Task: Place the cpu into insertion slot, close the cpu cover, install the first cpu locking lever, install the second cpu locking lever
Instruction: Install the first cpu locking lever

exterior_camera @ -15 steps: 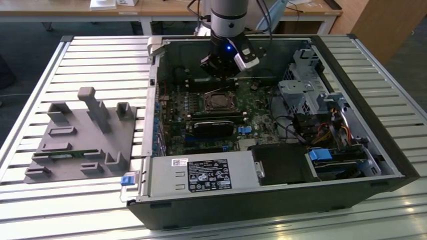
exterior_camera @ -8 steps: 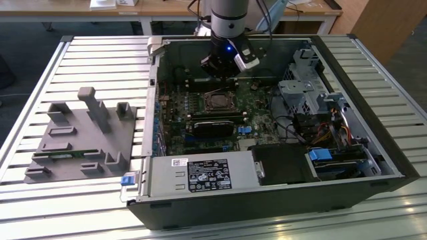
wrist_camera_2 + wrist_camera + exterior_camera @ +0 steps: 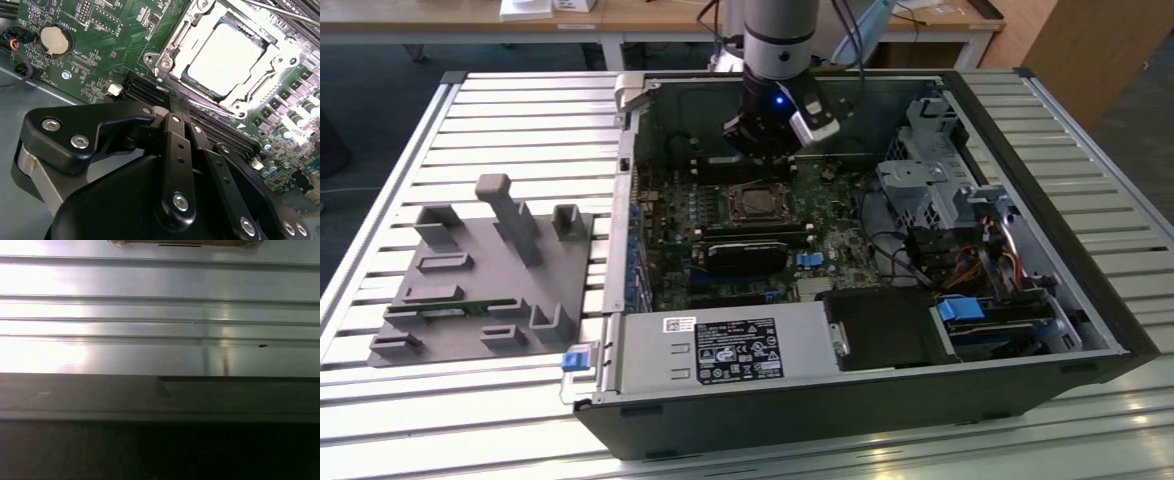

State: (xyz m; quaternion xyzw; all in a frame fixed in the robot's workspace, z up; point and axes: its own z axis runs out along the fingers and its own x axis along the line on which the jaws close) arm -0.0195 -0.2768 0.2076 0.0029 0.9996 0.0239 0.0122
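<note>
So, gripper (image 3: pixel 767 140) hanging just behind the socket, inside the open PC case (image 3: pixel 1067 300).

The cpu (image 3: pixel 227 55) already sits in the insertion slot (image 3: pixel 175 75) on the green board, with the cpu cover (image 3: pixel 272 55) down around it. In the exterior view the socket lies a bit nearer the camera than the gripper and below it, close by but not touching. The gripper is closed; the second wrist view catches its black linkage.
</note>
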